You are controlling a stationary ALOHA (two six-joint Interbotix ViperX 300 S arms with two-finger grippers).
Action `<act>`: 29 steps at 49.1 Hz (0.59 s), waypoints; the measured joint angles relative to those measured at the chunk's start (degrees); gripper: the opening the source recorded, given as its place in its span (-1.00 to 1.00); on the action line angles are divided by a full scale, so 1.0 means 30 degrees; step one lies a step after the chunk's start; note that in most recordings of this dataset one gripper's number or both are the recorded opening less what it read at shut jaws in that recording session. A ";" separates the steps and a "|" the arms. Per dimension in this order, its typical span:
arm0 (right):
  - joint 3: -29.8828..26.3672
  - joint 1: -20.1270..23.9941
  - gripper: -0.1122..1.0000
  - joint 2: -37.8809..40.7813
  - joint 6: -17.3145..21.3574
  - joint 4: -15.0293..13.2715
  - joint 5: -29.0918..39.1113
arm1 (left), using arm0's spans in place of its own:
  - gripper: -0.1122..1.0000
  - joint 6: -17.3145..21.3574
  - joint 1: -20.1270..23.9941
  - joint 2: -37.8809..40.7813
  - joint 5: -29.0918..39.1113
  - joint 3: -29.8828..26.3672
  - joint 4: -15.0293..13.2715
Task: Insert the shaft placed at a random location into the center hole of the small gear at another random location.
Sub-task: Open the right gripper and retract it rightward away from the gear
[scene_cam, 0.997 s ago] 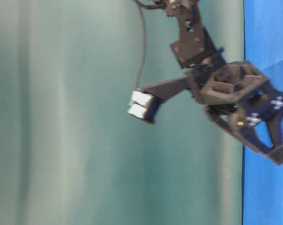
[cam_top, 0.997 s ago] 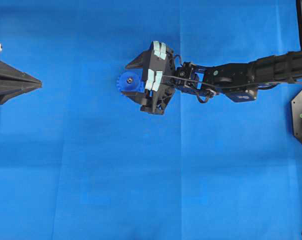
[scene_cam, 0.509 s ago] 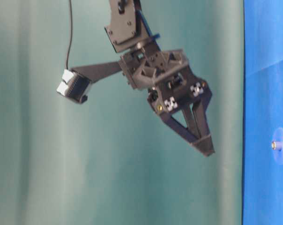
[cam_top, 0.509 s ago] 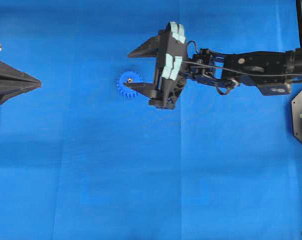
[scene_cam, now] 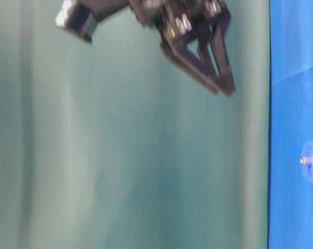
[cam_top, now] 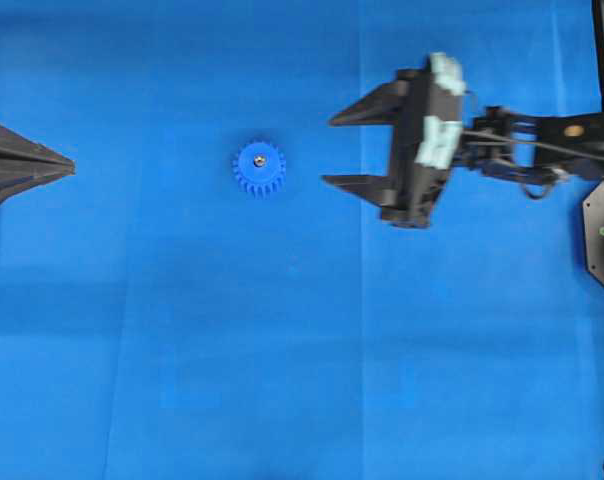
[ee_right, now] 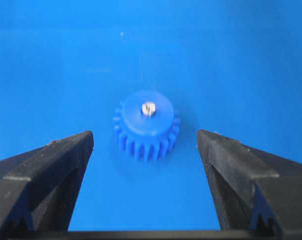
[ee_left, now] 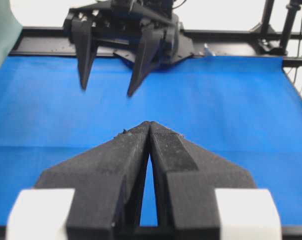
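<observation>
The center hole in the raised round hub of the small bright blue plastic toothed gear [cam_top: 259, 168] cannot be seen: the end of the tiny silvery-grey metal shaft [cam_top: 259, 160] fills it, showing only as a shiny dot on the hub, and the rest of the pin is hidden inside the wheel. In the table-level view the gear [scene_cam: 311, 162] sits at the right edge, pale and blurred, its teeth impossible to make out, with the shaft [scene_cam: 303, 161] a small bright stub on its face. The right gripper [scene_cam: 225, 91] is smeared by blur there and its upper body is cut off by the top edge. The left gripper [cam_top: 70, 166] is cut off by the left edge of the overhead view, so only its dark pointed tip shows, well apart from the gear on the side away from the right arm.

The gear lies flat on the blue cloth-covered table [cam_top: 282, 360]. The right gripper [cam_top: 327, 150] hangs clear of the gear, to its right in the overhead view, arm stretched in from the right edge, fingers pointing toward the gear. Its jaws stand wide apart and grip nothing; in the right wrist view the gear [ee_right: 147, 125] sits between the two black fingertips [ee_right: 66, 150], apart from both. The left gripper [ee_left: 150, 125] has its two black fingers pressed together at the tip, with nothing between them.
</observation>
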 measured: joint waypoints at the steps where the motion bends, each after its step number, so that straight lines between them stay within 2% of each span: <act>1: 0.0205 0.0029 0.51 -0.0293 0.0029 0.0000 -0.0029 | -0.77 0.0000 0.0000 -0.0029 0.0000 0.0029 0.0000; 16: 0.2988 0.0029 0.51 -0.5039 0.0117 0.0000 0.0176 | -0.77 0.0000 -0.0029 -0.0059 0.0059 0.0059 0.0000; 29: 0.3838 0.0029 0.50 -0.7969 0.0117 0.0000 0.1055 | -0.77 -0.0029 0.0117 -0.0059 0.0088 0.0088 -0.0029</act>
